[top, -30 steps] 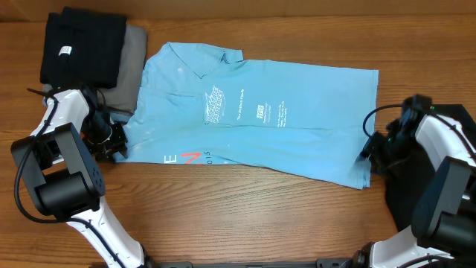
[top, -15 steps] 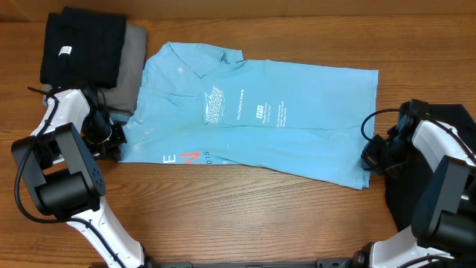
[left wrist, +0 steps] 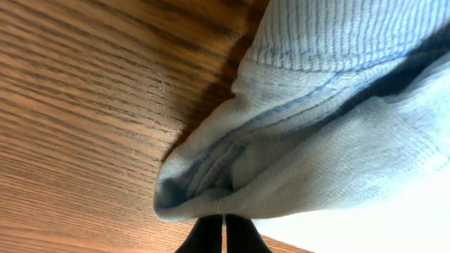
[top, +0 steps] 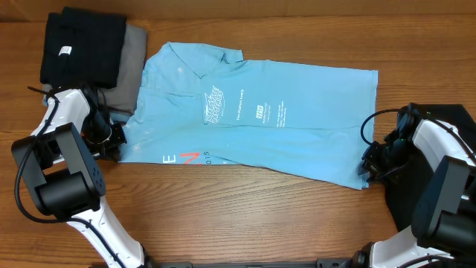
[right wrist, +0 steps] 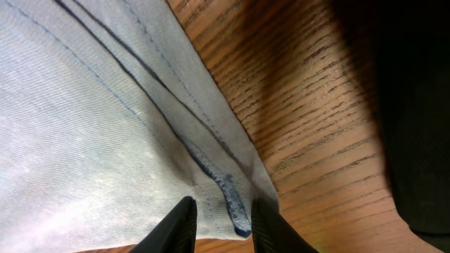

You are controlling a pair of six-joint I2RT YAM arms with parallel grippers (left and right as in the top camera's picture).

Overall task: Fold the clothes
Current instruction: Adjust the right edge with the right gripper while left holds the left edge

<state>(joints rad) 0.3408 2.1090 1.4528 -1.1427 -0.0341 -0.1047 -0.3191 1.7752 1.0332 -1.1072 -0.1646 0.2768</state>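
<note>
Lying on wooden table (top: 245,216), T-shirt (top: 297,141); left gripper (left wrist: 225,226) pinching it, right gripper (right wrist: 223,223) parted.

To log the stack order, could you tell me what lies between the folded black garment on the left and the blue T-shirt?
A grey garment, beside the black garment and meeting the blue T-shirt; the overhead view shows it.

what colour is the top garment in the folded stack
Black garment, small white label; clearest in the overhead view.
</note>
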